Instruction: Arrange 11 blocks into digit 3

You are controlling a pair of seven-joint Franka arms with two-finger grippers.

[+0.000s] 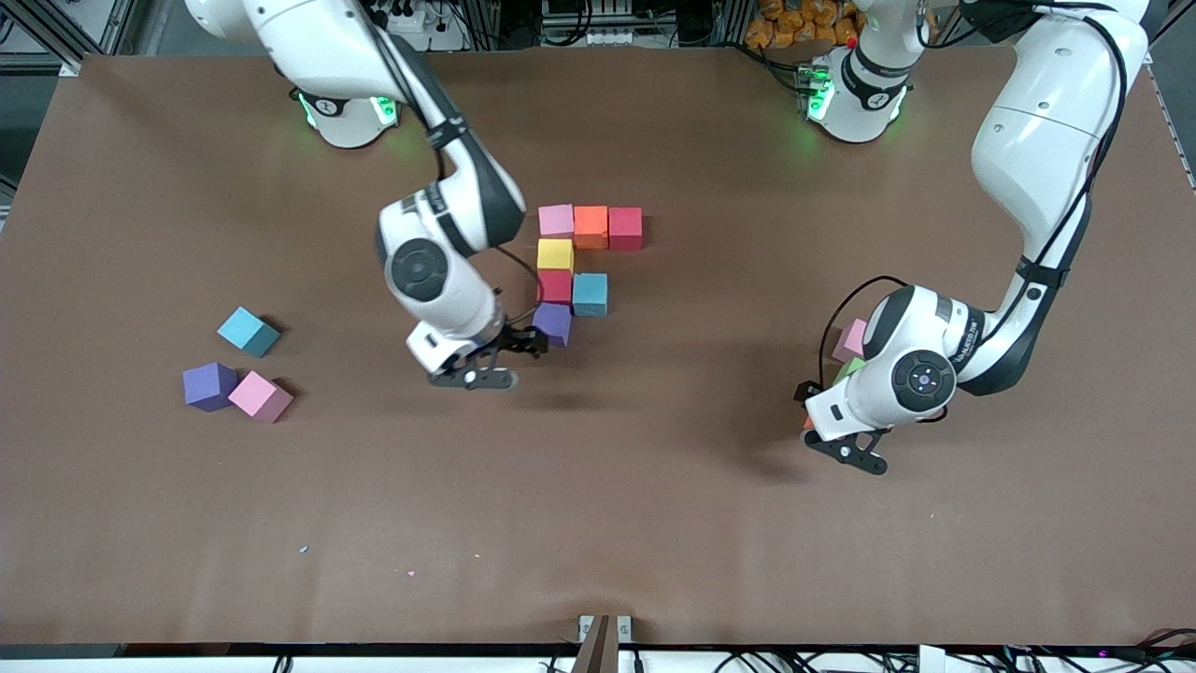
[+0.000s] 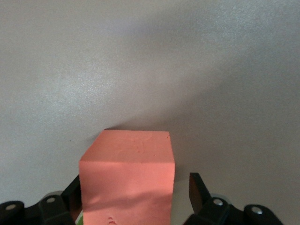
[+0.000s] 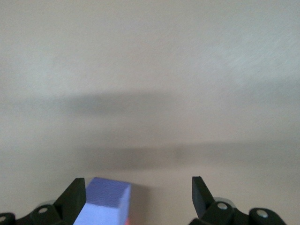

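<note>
**Unfinished digit 3** point(image 1: 573, 266), mid-table. You see seven blocks touching. The row nearest the bases is pink point(image 1: 556, 221), orange point(image 1: 590, 226) and red point(image 1: 625, 228). A yellow block point(image 1: 555, 254) sits just below the pink one, with a second red point(image 1: 555, 286) below that and a light blue block point(image 1: 590, 294) beside this red. The purple block point(image 1: 552, 323) is the one nearest the front camera.

**Right gripper** point(image 3: 136, 192). It is raised well above the table near the purple block, with its fingers spread. In your right wrist view the block lies close by one finger point(image 3: 75, 194) and well clear of the other.

**Left gripper** point(image 2: 133, 185). It is low at the table toward the left arm's end, straddling a salmon block point(image 2: 129, 159). The fingers are spread: one is right at the block's side, and the other finger point(image 2: 197, 187) shows a gap. A pink cube point(image 1: 850, 338) and a green cube point(image 1: 848, 369) lie just beside it, partly hidden by the wrist.

**Loose trio** point(image 1: 209, 385), toward the right arm's end. It is a light blue, a purple and a pink cube, and the purple and pink ones touch.
</note>
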